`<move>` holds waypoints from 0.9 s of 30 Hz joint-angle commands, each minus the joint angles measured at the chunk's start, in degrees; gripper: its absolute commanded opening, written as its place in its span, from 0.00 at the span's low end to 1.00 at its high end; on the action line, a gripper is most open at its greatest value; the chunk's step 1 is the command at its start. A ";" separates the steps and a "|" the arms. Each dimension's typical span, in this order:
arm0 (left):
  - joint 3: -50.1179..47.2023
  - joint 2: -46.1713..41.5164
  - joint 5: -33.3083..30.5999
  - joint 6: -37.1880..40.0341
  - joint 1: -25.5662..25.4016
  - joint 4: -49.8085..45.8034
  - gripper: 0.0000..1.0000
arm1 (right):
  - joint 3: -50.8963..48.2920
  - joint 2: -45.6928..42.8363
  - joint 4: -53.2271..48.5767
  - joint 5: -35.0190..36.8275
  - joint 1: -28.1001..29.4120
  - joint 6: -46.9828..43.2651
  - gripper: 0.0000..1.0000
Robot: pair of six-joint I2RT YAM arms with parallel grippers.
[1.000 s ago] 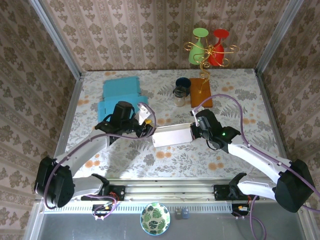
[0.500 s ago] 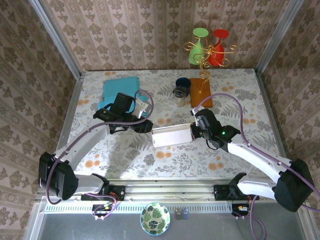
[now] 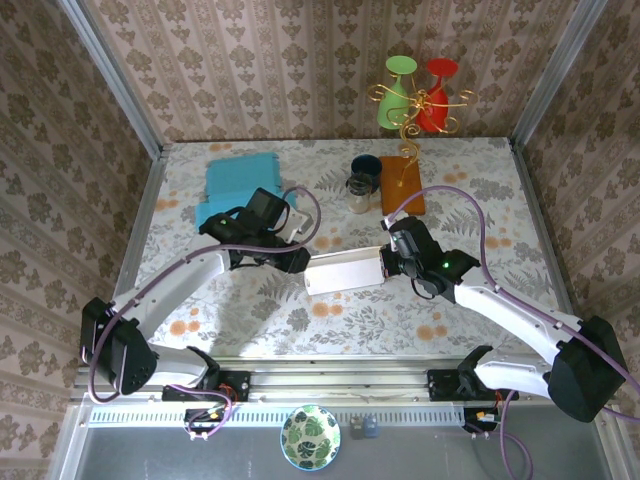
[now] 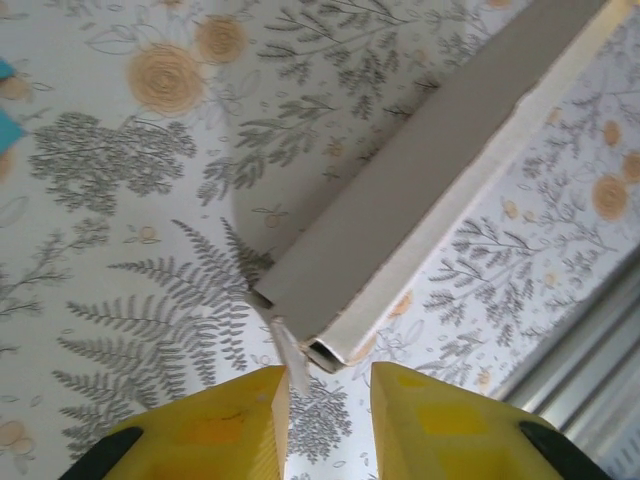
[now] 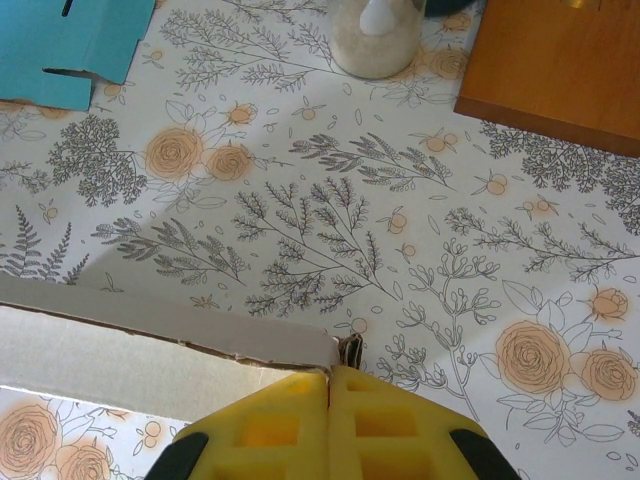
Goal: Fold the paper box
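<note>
Long, flattened white box, right end pinched in the right gripper, left end just ahead of the left gripper.

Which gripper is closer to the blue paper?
Left. The left gripper is at the box's left end, a short way toward the robot from the blue paper. The right gripper pinches the box's right end, farther away.

Looks like a robotics lab booth dressed up as a home, tbh. The floral-print table has wallpaper panels standing behind and beside it in bare aluminium posts, and a metal rail along its near edge carries bolted-down arm bases.
</note>
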 commanded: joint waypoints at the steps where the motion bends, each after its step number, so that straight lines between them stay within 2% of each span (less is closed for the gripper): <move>1: 1.73 0.71 -4.53 -1.68 -0.70 -1.54 0.27 | 0.54 0.63 -4.71 0.52 0.51 1.10 0.00; 10: 1.46 1.14 -5.00 -2.46 -2.25 -1.18 0.24 | 0.63 0.69 -4.80 0.71 0.50 1.42 0.00; 22: 1.04 2.01 -5.57 -2.46 -2.44 -0.51 0.15 | 0.35 0.37 -4.71 0.54 0.51 1.54 0.00; 27: 1.34 2.70 -5.53 -2.19 -2.53 -0.56 0.15 | 0.36 0.15 -4.71 0.62 0.51 1.67 0.00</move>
